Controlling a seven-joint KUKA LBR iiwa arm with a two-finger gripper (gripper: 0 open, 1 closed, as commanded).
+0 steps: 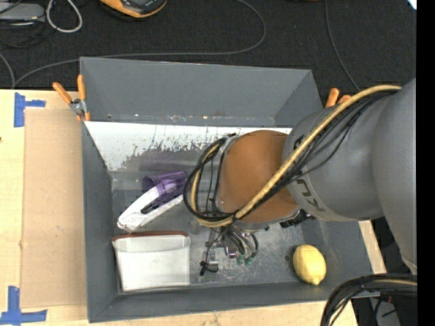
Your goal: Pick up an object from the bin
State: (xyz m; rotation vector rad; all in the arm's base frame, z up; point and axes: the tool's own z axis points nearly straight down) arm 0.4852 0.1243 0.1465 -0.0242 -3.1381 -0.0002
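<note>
The nearest pickable thing, a flat white box (153,262), lies at the bin's 7 o'clock, close to the near wall. The gripper (228,250) hangs low at the box's 3 o'clock, likely because that side is open; whether it is wide or narrow I cannot tell. A lemon (309,263) rests at 5 o'clock and a white-and-purple tool (153,206) at 9. The grey bin (197,94) stands on a light wooden surface (204,26).

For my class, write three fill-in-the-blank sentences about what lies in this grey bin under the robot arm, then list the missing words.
The lemon-shaped fruit in the grey metal bin is ____ in colour.
The long white plastic tool has a ____ part at its upper end.
In the camera view, the flat white rectangular box lies to the ____ of the gripper.
Missing words: yellow; purple; left.
</note>
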